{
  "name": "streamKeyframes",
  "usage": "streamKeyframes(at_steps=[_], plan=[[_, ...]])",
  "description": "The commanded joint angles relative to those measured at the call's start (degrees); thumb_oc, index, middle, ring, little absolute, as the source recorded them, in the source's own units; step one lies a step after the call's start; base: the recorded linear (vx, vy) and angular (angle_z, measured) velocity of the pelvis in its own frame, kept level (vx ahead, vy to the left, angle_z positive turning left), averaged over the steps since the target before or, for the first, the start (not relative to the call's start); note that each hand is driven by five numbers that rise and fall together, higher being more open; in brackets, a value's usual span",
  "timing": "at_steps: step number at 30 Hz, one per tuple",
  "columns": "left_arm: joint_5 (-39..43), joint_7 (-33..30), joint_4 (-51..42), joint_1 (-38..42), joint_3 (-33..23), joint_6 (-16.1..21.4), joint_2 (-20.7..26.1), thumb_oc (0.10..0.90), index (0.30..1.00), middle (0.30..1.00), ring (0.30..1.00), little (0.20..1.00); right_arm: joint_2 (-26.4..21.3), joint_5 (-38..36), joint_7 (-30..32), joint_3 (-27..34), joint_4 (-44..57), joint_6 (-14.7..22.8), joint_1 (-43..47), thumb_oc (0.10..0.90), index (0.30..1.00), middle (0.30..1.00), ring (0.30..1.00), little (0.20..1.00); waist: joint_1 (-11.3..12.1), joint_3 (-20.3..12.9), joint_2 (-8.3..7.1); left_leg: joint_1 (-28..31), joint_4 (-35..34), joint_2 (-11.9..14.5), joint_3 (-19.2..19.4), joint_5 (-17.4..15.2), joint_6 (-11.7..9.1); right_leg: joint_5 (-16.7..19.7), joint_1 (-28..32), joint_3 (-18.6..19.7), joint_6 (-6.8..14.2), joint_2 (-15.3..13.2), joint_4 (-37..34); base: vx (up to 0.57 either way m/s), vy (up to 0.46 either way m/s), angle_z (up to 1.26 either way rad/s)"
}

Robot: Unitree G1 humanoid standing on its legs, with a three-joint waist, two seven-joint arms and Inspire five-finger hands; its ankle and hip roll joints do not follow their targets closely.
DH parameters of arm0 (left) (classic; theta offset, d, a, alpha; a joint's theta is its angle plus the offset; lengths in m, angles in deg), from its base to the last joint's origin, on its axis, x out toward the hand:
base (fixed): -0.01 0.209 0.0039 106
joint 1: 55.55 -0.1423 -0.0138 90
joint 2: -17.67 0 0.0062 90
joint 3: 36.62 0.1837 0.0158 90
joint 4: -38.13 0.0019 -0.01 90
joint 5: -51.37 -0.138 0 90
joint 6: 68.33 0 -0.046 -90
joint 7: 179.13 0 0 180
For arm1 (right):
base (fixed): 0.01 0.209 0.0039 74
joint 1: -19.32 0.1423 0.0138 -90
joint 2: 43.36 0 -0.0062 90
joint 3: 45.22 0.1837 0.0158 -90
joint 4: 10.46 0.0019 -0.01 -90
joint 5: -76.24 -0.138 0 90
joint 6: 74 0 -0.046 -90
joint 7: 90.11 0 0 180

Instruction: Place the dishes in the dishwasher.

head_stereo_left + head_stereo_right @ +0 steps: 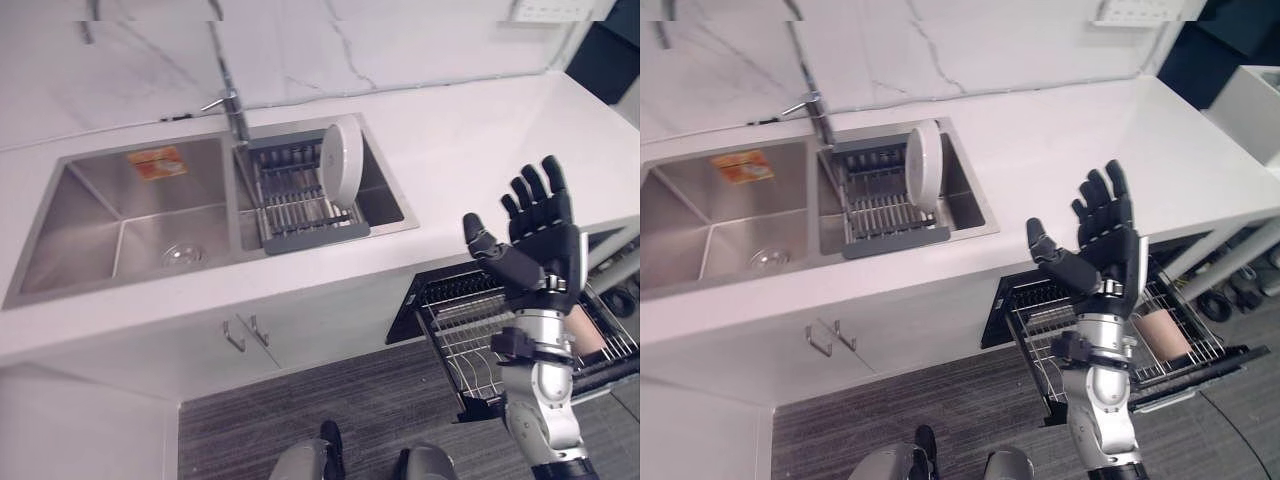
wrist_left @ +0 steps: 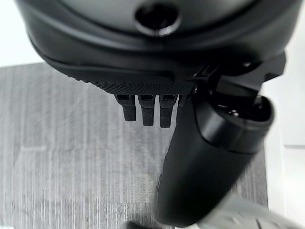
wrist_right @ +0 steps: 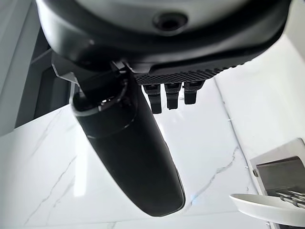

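A long white stone countertop [image 1: 480, 150] runs across the scene in front of you, with a double-basin stainless steel sink [image 1: 120, 215] set into its left half. The sink's right basin holds a grey wire drying rack [image 1: 300, 205], and a round white plate [image 1: 342, 160] stands on edge in that rack, towards its right side. Below the counter edge on the right, the black dishwasher's wire lower basket [image 1: 1110, 320] is pulled out over the dark striped floor [image 1: 350, 410]. A pinkish-tan cup [image 1: 1160, 335] lies on its side in the basket's right part.

Your right arm rises upright from the lower right, in front of the pulled-out basket. Its dark right hand [image 1: 1102, 245] is raised palm away from you, fingers straight and spread, thumb out to the left, holding nothing. Your left hand [image 2: 152, 81] hangs over the floor, fingers relaxed, empty.
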Motion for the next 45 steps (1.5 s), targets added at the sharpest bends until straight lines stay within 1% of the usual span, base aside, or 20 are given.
streamKeyframes(at_steps=[1,3,6,10,12,13,15,18,19,20,21,24,27,29,31,33,35,39,43,45], plan=[[2.0,0.0,-1.4,-3.5,1.4,-2.2,-0.1,0.800,0.900,0.900,0.900,0.900,-3.1,-0.7,-1.8,3.4,4.2,6.6,6.2,0.800,0.900,0.900,0.900,0.900,0.9,-0.1,1.72,5.0,0.0,1.3,-6.5,-4.9,-3.8,4.6,7.7,-0.3,-0.6,6.0,-7.5,0.02,-0.152,0.06],[3.3,-0.8,-1.5,-3.7,2.0,-1.8,-0.4,0.800,0.900,0.900,0.900,0.900,-3.4,-1.1,-3.1,2.9,3.3,6.7,6.5,0.800,0.900,0.900,0.900,0.900,1.1,-0.3,0.85,4.0,0.0,1.3,-6.4,-3.8,-4.8,1.6,7.0,0.3,-1.3,6.2,-8.2,0.02,-0.236,0.05],[4.1,-2.1,-0.7,-4.2,2.2,-0.3,-1.5,0.800,0.900,0.900,0.900,0.900,-3.8,0.1,-3.9,2.3,3.9,5.2,6.8,0.800,0.900,0.900,0.900,0.900,1.6,-0.8,-0.19,3.3,0.0,1.1,-6.4,-2.9,-5.9,-0.4,7.2,0.9,-2.0,6.5,-8.2,0.05,-0.218,-0.14],[3.2,-3.7,0.2,-4.4,1.9,0.9,-2.0,0.800,0.900,0.900,0.900,0.900,-5.0,0.4,-2.4,2.0,4.8,3.6,6.9,0.800,0.900,0.900,0.900,0.900,1.8,-1.2,-1.02,3.5,0.0,1.6,-6.5,-2.1,-6.9,-1.8,8.9,1.1,-3.4,7.3,-8.2,0.06,-0.203,-0.05],[3.6,-4.0,0.4,-4.2,1.8,1.2,-2.1,0.800,0.900,0.900,0.900,0.900,-5.3,0.7,-2.9,2.4,5.0,3.5,6.8,0.800,0.900,0.900,0.900,0.900,1.7,-1.2,-1.72,4.5,0.0,1.4,-5.7,-1.9,-6.9,-2.0,9.3,0.9,-3.8,6.9,-8.2,0.05,-0.178,0.10],[4.6,-4.7,0.4,-4.1,1.5,1.3,-2.2,0.800,0.900,0.900,0.900,0.900,-5.4,1.0,-2.9,2.7,5.1,3.3,6.6,0.800,0.900,0.900,0.900,0.900,1.8,-0.6,-2.35,5.8,0.0,0.9,-5.1,-2.0,-6.8,-2.2,10.2,0.8,-3.9,6.3,-8.2,0.05,-0.128,0.20],[4.2,-4.9,0.1,-4.0,0.9,1.0,-2.2,0.800,0.900,0.900,0.900,0.900,-5.4,1.1,-2.6,2.8,5.0,3.0,6.5,0.800,0.900,0.900,0.900,0.900,2.1,-0.7,-2.88,5.6,0.0,0.5,-4.4,-1.0,-6.9,-2.0,10.4,0.8,-4.1,6.0,-8.2,0.04,-0.095,0.13],[1.2,-4.5,-0.8,-4.3,0.8,0.2,-2.1,0.800,0.900,0.900,0.900,0.900,-5.1,1.5,-2.1,2.8,4.5,3.3,6.5,0.800,0.900,0.900,0.900,0.900,2.5,-0.4,-2.61,3.8,0.0,1.4,-3.2,0.1,-7.6,-2.4,11.1,0.4,-4.0,6.2,-8.2,0.04,-0.028,0.08],[-0.1,-4.5,-1.4,-4.9,1.2,0.1,-2.4,0.800,0.900,0.900,0.900,0.900,-4.7,2.4,-2.0,2.8,4.1,4.1,6.6,0.800,0.900,0.900,0.900,0.900,3.2,0.0,-1.51,0.2,0.0,2.7,-3.5,2.1,-8.9,-3.2,11.9,0.7,-3.7,7.2,-8.2,0.08,0.042,0.14],[-0.4,-4.5,-1.3,-5.4,1.1,0.2,-2.8,0.800,0.900,0.900,0.900,0.900,-4.5,3.2,-1.7,2.5,3.9,4.4,6.5,0.800,0.900,0.900,0.900,0.900,4.2,0.2,-0.80,-3.0,0.0,3.5,-4.8,5.0,-10.0,-4.1,12.7,1.3,-3.8,7.7,-8.2,0.17,0.092,0.20],[0.5,-4.7,-0.8,-5.6,1.2,0.0,-2.8,0.800,0.900,0.900,0.900,0.900,-4.7,3.2,-1.3,1.9,3.3,4.3,7.1,0.800,0.900,0.900,0.900,0.900,4.8,0.1,-0.83,-3.8,0.0,4.5,-4.3,5.0,-9.9,-5.0,13.2,0.8,-4.0,7.3,-8.2,0.15,0.089,0.20],[0.2,-5.1,0.3,-5.1,0.5,-0.4,-2.8,0.800,0.900,0.900,0.900,0.900,-4.6,2.1,-3.1,1.0,2.4,3.8,6.9,0.800,0.900,0.900,0.900,0.900,4.8,-0.7,-0.74,-3.4,0.0,5.0,-4.5,3.8,-9.8,-5.3,13.8,0.3,-3.5,6.8,-8.2,0.16,0.102,-0.23],[-0.1,-5.0,0.6,-5.2,-0.2,-0.5,-2.5,0.800,0.900,0.900,0.900,0.900,-4.7,2.1,-5.2,0.7,3.4,2.3,6.1,0.800,0.900,0.900,0.900,0.900,4.9,-1.4,-0.81,-2.6,0.0,3.9,-5.5,2.4,-9.2,-5.2,13.6,0.6,-3.3,6.8,-8.2,0.10,0.047,-0.16],[0.6,-5.5,1.4,-6.3,0.3,1.2,-3.0,0.800,0.900,0.900,0.900,0.900,-5.4,0.6,-6.4,0.4,2.7,0.0,7.1,0.800,0.900,0.900,0.900,0.900,5.9,-2.1,-0.93,-1.8,0.0,2.8,-6.8,1.2,-8.8,-4.8,13.0,-0.2,-3.5,6.7,-8.2,0.06,0.019,0.02],[0.2,-5.7,1.9,-6.6,0.4,1.8,-3.0,0.800,0.900,0.900,0.900,0.900,-5.6,0.2,-6.7,0.1,2.4,-0.7,8.2,0.800,0.900,0.900,0.900,0.900,6.4,-2.2,-1.09,-1.1,0.0,2.2,-7.4,0.7,-8.5,-4.8,13.1,-0.7,-3.4,6.6,-8.2,0.03,-0.002,0.19],[-0.1,-5.8,2.3,-6.7,0.9,2.2,-2.9,0.800,0.900,0.900,0.900,0.900,-5.8,-0.1,-6.2,-0.1,2.2,-1.7,9.7,0.800,0.900,0.900,0.900,0.900,7.0,-2.4,-1.29,-0.9,0.0,1.7,-8.2,0.3,-8.4,-4.7,13.0,-1.1,-3.3,6.5,-8.2,0.04,-0.018,0.16],[-0.4,-6.2,2.4,-6.6,1.3,1.7,-2.6,0.800,0.900,0.900,0.900,0.900,-5.8,-0.5,-4.3,-0.2,1.5,-4.0,12.3,0.800,0.900,0.900,0.900,0.900,7.7,-2.5,-1.50,-0.4,0.0,1.2,-8.9,-0.3,-8.3,-4.8,13.2,-1.8,-3.3,6.3,-8.2,0.05,-0.018,0.19],[-0.9,-5.9,2.9,-6.5,1.7,1.2,-2.1,0.800,0.900,0.900,0.900,0.900,-5.7,-1.0,-3.2,-0.5,-0.9,-6.9,16.2,0.800,0.900,0.900,0.900,0.900,8.5,-3.1,-1.33,-0.9,0.0,1.0,-9.5,-0.2,-8.4,-4.6,12.9,-2.7,-3.3,6.2,-8.2,0.04,0.008,0.13],[-1.4,-5.6,3.7,-6.5,2.6,0.9,-1.2,0.800,0.900,0.900,0.900,0.900,-4.8,-1.6,0.4,-2.0,-5.6,-10.8,24.6,0.800,0.900,0.900,0.900,0.900,10.7,-3.0,-1.23,-1.1,0.0,0.4,-10.4,-0.1,-8.4,-5.2,14.1,-4.1,-3.3,5.7,-8.2,0.07,0.005,0.14],[-1.8,-5.6,3.8,-6.4,2.7,0.6,-1.1,0.800,0.900,0.900,0.900,0.900,-4.4,-1.4,1.4,-2.3,-7.1,-10.8,26.3,0.800,0.900,0.900,0.900,0.900,11.3,-3.0,-1.18,-1.1,0.0,0.3,-10.7,0.0,-8.4,-5.3,14.3,-4.4,-3.4,5.6,-8.2,0.04,0.008,0.16]])
